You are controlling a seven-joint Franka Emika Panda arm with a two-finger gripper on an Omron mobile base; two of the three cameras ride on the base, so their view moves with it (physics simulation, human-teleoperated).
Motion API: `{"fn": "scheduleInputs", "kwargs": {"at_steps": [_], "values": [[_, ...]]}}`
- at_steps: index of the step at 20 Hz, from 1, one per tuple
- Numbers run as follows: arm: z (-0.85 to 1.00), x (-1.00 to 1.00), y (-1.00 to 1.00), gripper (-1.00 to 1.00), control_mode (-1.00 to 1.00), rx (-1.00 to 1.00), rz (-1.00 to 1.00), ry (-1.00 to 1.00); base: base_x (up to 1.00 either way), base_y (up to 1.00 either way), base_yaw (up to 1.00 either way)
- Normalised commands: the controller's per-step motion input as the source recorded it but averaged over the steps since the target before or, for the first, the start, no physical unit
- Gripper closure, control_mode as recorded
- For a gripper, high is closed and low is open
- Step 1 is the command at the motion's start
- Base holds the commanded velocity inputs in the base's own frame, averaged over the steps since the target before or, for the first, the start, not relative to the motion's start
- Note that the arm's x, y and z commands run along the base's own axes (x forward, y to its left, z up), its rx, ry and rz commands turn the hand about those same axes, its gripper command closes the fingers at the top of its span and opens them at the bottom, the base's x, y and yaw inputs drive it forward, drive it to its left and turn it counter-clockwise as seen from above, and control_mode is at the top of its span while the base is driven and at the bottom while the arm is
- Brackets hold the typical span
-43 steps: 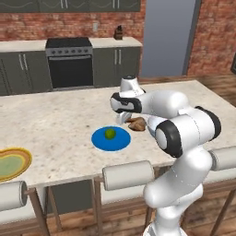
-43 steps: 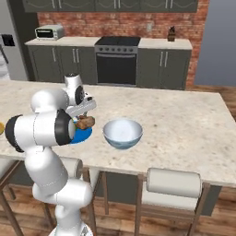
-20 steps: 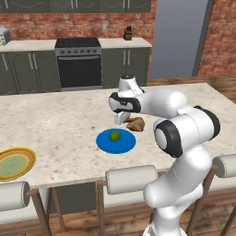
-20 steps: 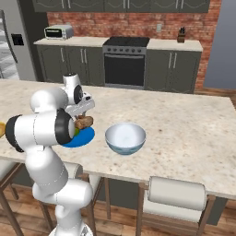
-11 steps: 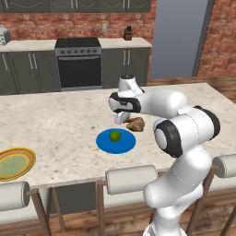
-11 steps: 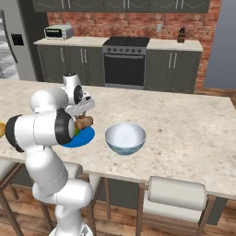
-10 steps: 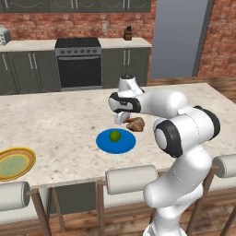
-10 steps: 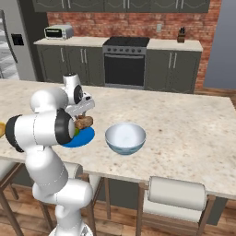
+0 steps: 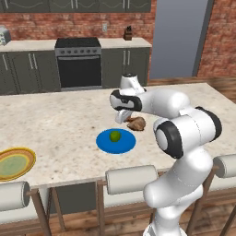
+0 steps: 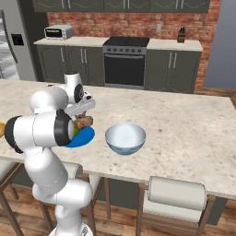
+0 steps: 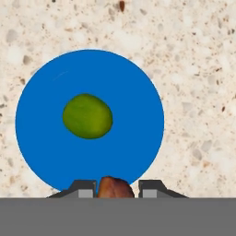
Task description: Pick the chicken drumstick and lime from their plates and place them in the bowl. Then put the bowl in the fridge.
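- Gripping the chicken drumstick point(image 11: 115, 187), the gripper point(image 11: 117, 189) has its two dark fingertips point(image 11: 84, 188) closed narrowly on the brown meat; the hand view shows the piece wedged between them.
- Left base view: the gripper point(image 9: 123, 117) hangs over the speckled counter point(image 9: 60, 124), with the drumstick point(image 9: 136, 123) held just below and beside it, clear of the counter surface.
- Right base view: the drumstick point(image 10: 84, 121) sits at the gripper point(image 10: 81, 115), partly masked by the arm's forearm.
- The blue plate point(image 11: 55, 152) lies directly below the gripper in the hand view; the lime point(image 11: 87, 115) rests on it near its centre, apart from the fingertips and untouched.
- Left base view places the blue plate point(image 9: 116, 141) and lime point(image 9: 115, 135) just beside and below the gripper, toward the near edge of the counter.
- The bowl point(image 10: 125, 138) stands on the counter near the gripper, on its right side, next to the blue plate point(image 10: 83, 137); nothing is visible inside it.
- The yellow-rimmed plate point(image 9: 14, 163) lies well apart from the gripper, far to its left at the counter edge.
- The fridge point(image 10: 10, 41) stands well apart, behind and left of the counter.
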Motion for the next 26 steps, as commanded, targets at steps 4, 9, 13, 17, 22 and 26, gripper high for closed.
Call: {"fn": "scheduleInputs", "kwargs": {"at_steps": [4, 9, 13, 17, 22, 26], "values": [[0.74, -0.14, -0.4, 1.0, -1.0, 0.0, 0.0, 0.14, 0.0, 0.0, 0.0], [0.57, -0.05, -0.54, 1.0, -1.0, 0.0, 0.0, 0.16, 0.0, 0.0, 0.0], [0.13, 0.04, -0.54, 1.0, -1.0, -0.08, 0.0, 0.23, 0.0, 0.0, 0.0], [-0.06, 0.04, -0.57, 1.0, -1.0, -0.03, 0.0, 0.14, 0.0, 0.0, 0.0], [-0.11, -0.07, -0.51, 1.0, -1.0, 0.01, -0.01, 0.01, 0.0, 0.0, 0.0], [-0.13, -0.17, -0.48, 1.0, -1.0, 0.0, -0.01, 0.0, 0.0, 0.0, 0.0]]}}
